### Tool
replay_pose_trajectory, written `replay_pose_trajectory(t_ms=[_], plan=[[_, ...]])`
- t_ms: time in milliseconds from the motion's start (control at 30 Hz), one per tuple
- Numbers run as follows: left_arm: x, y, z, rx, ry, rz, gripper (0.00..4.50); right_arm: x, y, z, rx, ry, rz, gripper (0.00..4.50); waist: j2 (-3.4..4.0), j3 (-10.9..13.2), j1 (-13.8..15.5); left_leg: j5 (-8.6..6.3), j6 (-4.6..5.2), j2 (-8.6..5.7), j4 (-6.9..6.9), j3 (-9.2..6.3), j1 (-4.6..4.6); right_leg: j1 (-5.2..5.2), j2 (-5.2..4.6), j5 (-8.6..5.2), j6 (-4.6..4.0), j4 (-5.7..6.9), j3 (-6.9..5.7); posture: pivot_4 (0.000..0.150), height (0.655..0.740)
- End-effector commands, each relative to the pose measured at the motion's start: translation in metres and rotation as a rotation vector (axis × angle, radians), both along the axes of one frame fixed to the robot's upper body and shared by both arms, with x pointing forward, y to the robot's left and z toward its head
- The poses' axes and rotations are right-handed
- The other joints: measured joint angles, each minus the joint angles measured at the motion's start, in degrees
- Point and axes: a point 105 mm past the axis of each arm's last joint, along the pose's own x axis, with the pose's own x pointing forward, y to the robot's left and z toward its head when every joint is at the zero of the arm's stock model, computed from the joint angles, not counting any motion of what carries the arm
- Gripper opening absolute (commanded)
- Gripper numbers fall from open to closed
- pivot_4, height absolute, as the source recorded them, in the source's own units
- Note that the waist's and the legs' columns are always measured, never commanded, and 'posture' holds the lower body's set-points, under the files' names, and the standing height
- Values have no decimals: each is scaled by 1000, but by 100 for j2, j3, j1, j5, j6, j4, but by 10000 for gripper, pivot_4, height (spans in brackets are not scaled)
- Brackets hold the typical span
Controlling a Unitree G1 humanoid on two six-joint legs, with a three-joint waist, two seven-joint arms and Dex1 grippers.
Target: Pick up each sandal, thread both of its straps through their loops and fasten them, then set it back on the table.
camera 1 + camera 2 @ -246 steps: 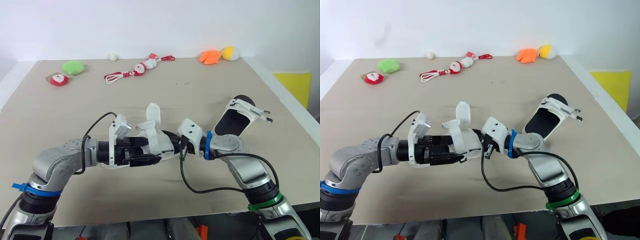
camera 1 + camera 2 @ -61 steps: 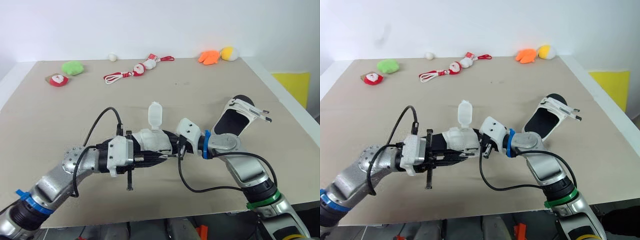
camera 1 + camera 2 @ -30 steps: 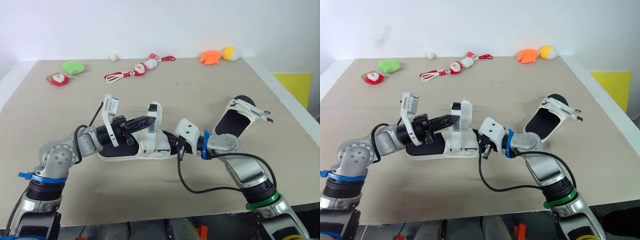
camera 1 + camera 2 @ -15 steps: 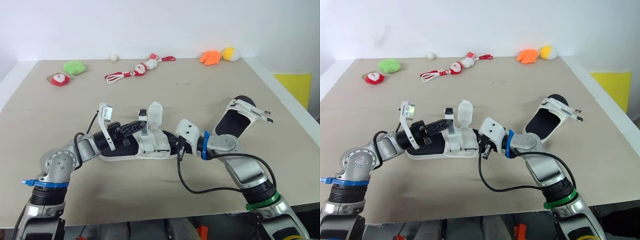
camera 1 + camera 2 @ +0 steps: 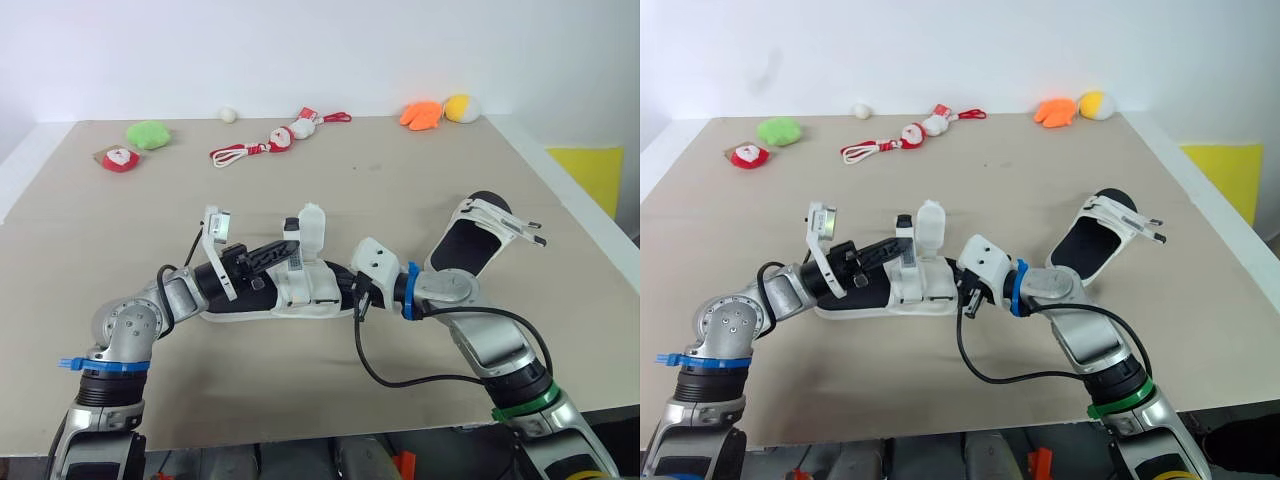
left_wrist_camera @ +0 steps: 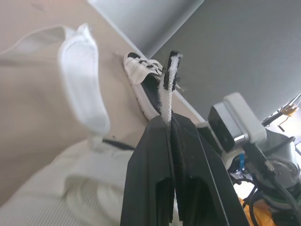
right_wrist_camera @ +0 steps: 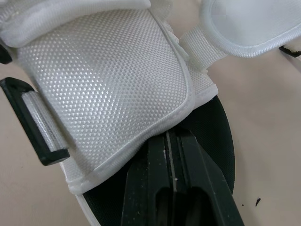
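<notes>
near sandal (image 5: 300, 292) laid on bench (image 5: 400, 180), one end clamped by right tool (image 7: 171, 137). strap (image 6: 165, 96) pinched by left tool (image 6: 168, 123) (already threaded, as judged). far sandal (image 5: 468, 242) left to be done.

The near sandal (image 5: 310, 290) is showing white dotted mesh over a black sole; the far sandal (image 5: 470, 240) is seemingly matching it.

Left hand (image 5: 290, 246) pinched shut, right hand (image 5: 347, 292) closed, both forearms angled inward, tips near.
</notes>
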Motion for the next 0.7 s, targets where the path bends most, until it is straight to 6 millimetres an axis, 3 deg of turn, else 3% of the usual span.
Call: replay_pose_trajectory(t_ms=[33,467,633,667,700], plan=[[5,2,3,0,-22,17,1073,-4,-1,-8,-11,31,-6,0,0,0,0,0,0,0,-1,-1,0,0,0,0,-1,0,0,1500,7400],[11,3,-10,58,-16,52,1073,-5,-2,-7,-8,33,-13,0,-1,0,5,0,0,-1,-1,-2,-1,2,-1,-1,-1,-1,-1,1500,7400],[11,3,-10,61,-22,52,22834,-5,-2,-7,-7,32,-14,0,0,0,5,0,0,-2,-3,-3,-1,1,-1,-2,-2,-2,-1,1500,7400],[11,4,-10,64,-26,54,29621,-5,-2,-7,-7,32,-14,0,0,0,5,0,0,-2,-3,-3,-1,1,-1,-3,-2,-2,-1,1500,7400],[12,4,-9,67,-31,55,32783,-5,-2,-7,-7,32,-13,0,0,0,5,0,-1,-2,-3,-3,-1,1,-1,-2,-2,-2,-1,1500,7400]])
